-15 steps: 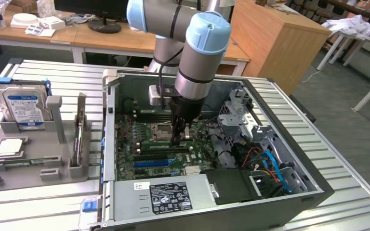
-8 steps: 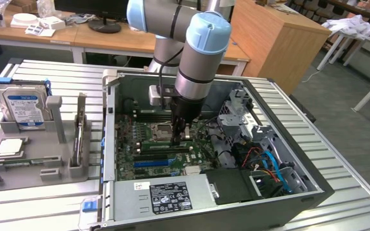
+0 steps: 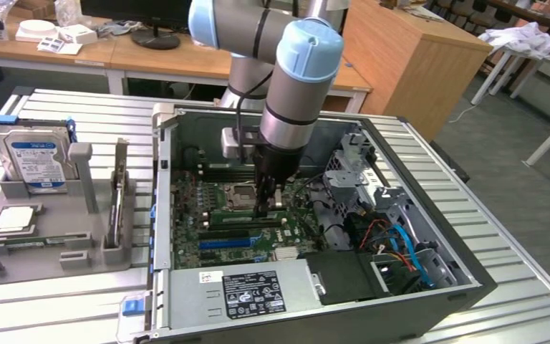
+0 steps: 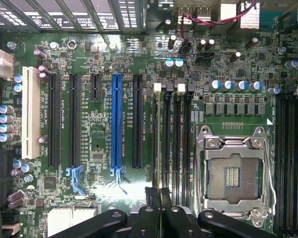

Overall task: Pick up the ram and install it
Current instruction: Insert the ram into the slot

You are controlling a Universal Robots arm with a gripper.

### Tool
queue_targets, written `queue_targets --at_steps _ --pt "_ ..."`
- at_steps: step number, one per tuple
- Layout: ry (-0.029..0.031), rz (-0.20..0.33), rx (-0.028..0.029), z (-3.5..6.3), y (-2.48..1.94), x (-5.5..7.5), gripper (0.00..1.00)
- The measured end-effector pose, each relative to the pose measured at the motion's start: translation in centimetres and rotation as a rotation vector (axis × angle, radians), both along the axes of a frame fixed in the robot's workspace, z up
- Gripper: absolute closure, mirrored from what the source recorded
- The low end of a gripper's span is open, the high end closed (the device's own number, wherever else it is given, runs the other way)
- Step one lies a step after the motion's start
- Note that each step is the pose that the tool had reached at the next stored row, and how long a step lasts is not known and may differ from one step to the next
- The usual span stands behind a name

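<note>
Gripper [image 3: 270, 204] is pinched shut on the ram [image 4: 155, 139], held edge-on, its length running along the memory slots [image 4: 176, 134] directly beneath.

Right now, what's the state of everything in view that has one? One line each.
computer case: open, side panel off.
hand: shut, low over the memory slots.
memory slots: most look empty; the one under the hand I cannot tell.
processor socket: empty, frame down.
hard drive: upright in the tray holder.
processor chip: lying flat in the tray.
</note>
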State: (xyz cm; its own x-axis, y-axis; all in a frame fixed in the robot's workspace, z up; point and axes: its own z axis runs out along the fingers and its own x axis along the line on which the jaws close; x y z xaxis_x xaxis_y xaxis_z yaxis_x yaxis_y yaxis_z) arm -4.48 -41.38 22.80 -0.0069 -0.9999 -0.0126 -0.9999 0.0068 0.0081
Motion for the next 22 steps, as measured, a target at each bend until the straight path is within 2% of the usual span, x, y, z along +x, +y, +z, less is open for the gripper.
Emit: queue_targets --at_steps 19,21,22 --pt "0.0001 0.000 -0.0003 -0.55 0.00 0.00 0.88" --pt "0.0000 0.000 -0.0001 -0.55 0.00 0.00 0.87" --pt "0.0001 0.000 -0.0001 -0.55 0.00 0.00 0.82"
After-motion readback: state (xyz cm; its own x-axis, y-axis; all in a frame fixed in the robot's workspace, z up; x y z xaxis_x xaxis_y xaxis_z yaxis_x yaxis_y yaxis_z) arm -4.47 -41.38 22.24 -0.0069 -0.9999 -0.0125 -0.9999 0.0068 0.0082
